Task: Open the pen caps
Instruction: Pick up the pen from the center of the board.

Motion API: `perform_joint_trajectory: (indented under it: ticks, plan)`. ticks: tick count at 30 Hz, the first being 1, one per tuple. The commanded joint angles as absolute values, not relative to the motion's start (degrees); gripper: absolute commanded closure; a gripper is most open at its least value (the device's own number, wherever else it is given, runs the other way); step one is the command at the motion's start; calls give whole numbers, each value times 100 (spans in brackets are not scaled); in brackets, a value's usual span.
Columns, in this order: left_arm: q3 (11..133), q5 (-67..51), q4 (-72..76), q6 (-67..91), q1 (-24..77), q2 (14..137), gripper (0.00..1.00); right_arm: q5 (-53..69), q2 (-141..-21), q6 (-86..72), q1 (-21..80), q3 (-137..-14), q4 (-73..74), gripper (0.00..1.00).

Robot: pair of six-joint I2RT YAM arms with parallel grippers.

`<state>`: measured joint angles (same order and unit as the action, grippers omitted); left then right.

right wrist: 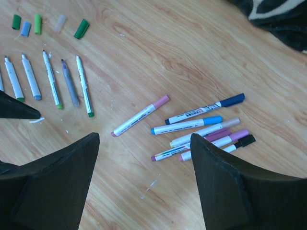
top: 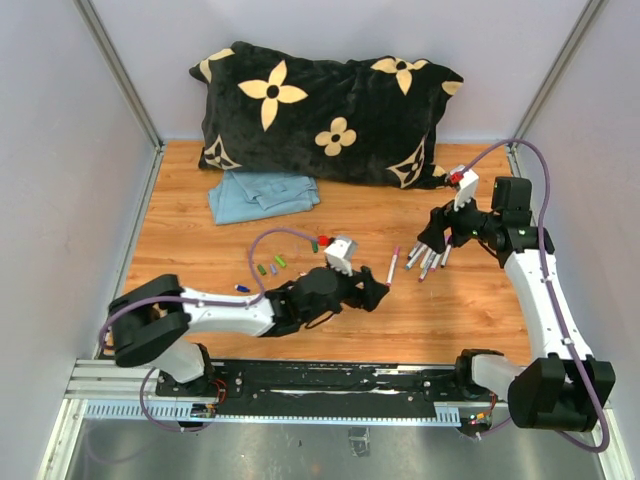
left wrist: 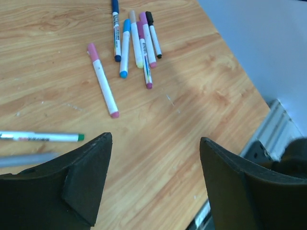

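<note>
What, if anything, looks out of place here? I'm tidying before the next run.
Nothing looks spilled or broken. One pink-capped pen lies apart from the capped cluster, and a black flowered pillow and blue cloth sit farther back, unrelated to pens.

Loose caps [right wrist: 37,24] L of capped pens [right wrist: 186,125]; pillow [top: 330,110] behind.

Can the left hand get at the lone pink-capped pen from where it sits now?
Probably yes. The left hand is open and empty, and the pink-capped pen lies alone on bare wood just ahead of it, apart from the pen cluster, with nothing in between.
</note>
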<state>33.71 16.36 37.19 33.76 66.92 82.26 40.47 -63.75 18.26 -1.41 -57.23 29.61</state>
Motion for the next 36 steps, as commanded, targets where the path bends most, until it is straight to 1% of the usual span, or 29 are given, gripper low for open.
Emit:
perform_joint_trajectory:
  ticks: [1,3,4,5,9,16,20,26,27,31,36]
  plan:
    - [4820,2617,1948,3362,6810,9269,29,4081,-6428,1607,-483,-5782,2940,22]
    - [5669,3029,973,3436,6812,9883,42,4087,-6413,1592,-585,-5785,2944,22]
    - [6121,3202,521,3445,6812,10188,53,4087,-6406,1579,-615,-5791,2939,22]
    - [6524,3349,95,3430,6804,10511,59,4087,-6402,1567,-643,-5800,2938,22]
    - [7761,3552,-746,3090,6782,11498,59,4096,-6383,1530,-722,-5799,2938,22]
    - [8760,3153,-1090,2821,6621,12371,59,4171,-6365,1502,-815,-5818,2962,22]
    - [8996,3214,-1209,2785,6590,12571,59,4217,-6351,1503,-826,-5813,2969,22]
    - [9055,3030,-1318,2861,6501,12738,66,4331,-6332,1467,-826,-5818,2971,22]
    - [9039,2979,-1308,2876,6497,12736,68,4385,-6332,1453,-826,-5817,2971,22]
    - [8998,2889,-1290,2875,6473,12744,71,4665,-6394,1356,-826,-5801,2962,22]
    - [8887,2754,-1293,2903,6441,12715,71,4853,-6444,1281,-826,-5777,2937,22]
